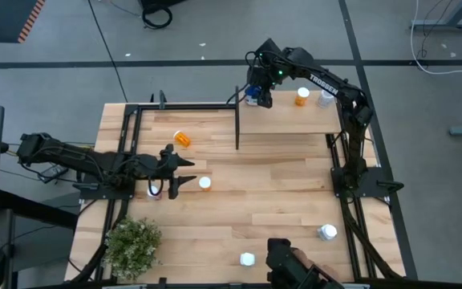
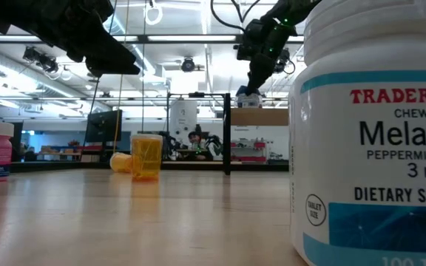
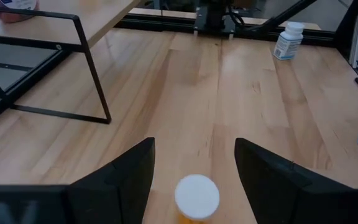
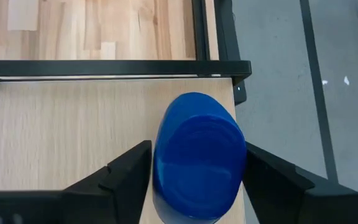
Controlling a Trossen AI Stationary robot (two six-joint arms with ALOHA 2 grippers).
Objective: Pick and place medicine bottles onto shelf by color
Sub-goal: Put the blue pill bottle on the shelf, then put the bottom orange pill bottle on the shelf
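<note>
The shelf [image 1: 291,122], a light-wood panel on a black frame, stands along the far edge. A blue-capped bottle [image 4: 197,155] stands on its end by the black divider, between the fingers of my right gripper [image 1: 257,98]. An orange bottle [image 1: 302,96] and a white one [image 1: 325,98] stand farther along the panel. My left gripper [image 1: 181,172] hangs open above the table's left middle. The white cap of an upright orange bottle [image 3: 196,196] shows between its fingers, untouched. Another orange bottle [image 1: 182,138] lies on its side near the shelf frame. My right gripper has one finger [image 4: 132,171] on each side of the bottle's blue cap; no gap shows on either side. The fingers come slanting down from above. The bottle stands upright on the shelf panel, near its corner.
A pinkish bottle [image 1: 154,191] stands beside my left gripper. Two white bottles [image 1: 327,232] [image 1: 248,258] stand near the front edge; one fills the low view's right side [image 2: 376,148]. A green plant [image 1: 133,245] sits at the front left. The black divider [image 1: 237,128] stands at the shelf's left end.
</note>
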